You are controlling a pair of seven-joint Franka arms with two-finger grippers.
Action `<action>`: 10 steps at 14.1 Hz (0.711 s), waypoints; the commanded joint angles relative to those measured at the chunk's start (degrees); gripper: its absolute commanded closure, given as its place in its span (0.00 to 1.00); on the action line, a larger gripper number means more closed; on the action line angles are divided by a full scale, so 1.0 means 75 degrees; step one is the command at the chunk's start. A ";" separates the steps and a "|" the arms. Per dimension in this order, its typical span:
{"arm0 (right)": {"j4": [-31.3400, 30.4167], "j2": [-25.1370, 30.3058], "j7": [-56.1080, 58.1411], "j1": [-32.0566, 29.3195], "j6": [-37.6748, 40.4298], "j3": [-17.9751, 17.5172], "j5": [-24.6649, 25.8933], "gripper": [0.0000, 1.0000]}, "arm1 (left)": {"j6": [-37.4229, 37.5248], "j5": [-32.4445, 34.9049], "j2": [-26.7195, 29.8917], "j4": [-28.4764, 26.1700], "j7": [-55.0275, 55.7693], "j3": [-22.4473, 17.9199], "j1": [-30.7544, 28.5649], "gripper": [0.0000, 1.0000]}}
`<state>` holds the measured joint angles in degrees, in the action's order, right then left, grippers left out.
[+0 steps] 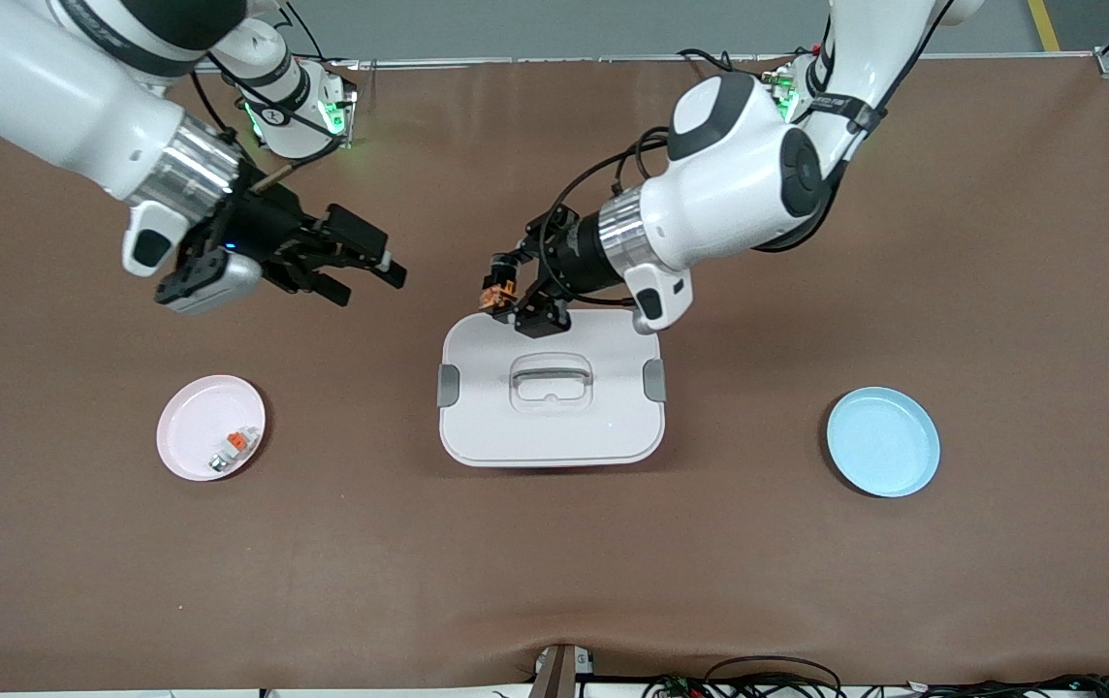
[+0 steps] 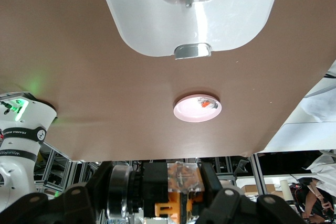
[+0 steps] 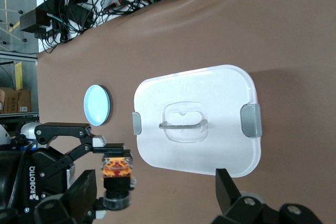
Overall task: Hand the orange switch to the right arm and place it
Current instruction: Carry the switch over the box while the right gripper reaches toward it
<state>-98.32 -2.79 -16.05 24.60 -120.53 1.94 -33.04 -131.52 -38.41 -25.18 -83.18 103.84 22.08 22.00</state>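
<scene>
My left gripper [image 1: 508,297] is shut on the orange switch [image 1: 493,290] and holds it up over the edge of the white lidded box [image 1: 552,427] that lies toward the robots' bases. Seen from the left wrist, the switch [image 2: 181,184] is a black block with an orange piece and a clear cap, pinched in the left gripper [image 2: 176,195]. My right gripper [image 1: 372,285] hangs open over the bare table toward the right arm's end, its tips pointing at the switch but apart from it. From the right wrist, the switch [image 3: 116,169] shows ahead of the open right gripper [image 3: 157,195].
A pink plate [image 1: 188,427] holding a small grey-white part with an orange piece [image 1: 236,444] sits toward the right arm's end. A blue plate [image 1: 882,441] lies toward the left arm's end. The white box has a recessed handle [image 1: 552,373] and grey clasps.
</scene>
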 commanded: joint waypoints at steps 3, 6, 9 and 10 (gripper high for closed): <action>-0.0121 -0.0132 0.0183 0.0259 -0.0112 0.0094 -0.0107 0.00 | -0.0288 -0.0058 -0.0171 0.0192 0.0112 -0.0073 0.0312 0.74; -0.0307 -0.0214 0.0183 0.0340 -0.0380 0.0082 -0.0118 0.00 | -0.0288 -0.0046 -0.0182 0.0192 0.0112 -0.0073 0.0312 0.74; -0.0753 -0.0238 0.0019 0.0691 -0.1106 0.0082 -0.0177 0.00 | -0.0288 -0.0011 -0.0171 0.0180 0.0112 -0.0073 0.0312 0.74; -0.0777 -0.0250 -0.0074 0.0762 -0.1108 0.0082 -0.0282 0.00 | -0.0288 -0.0011 -0.0171 0.0192 0.0112 -0.0073 0.0312 0.74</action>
<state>-102.45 -5.28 -15.61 28.33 -127.07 1.98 -33.46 -133.31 -38.41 -25.97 -83.00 103.85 21.85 23.78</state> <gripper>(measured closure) 0.000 0.278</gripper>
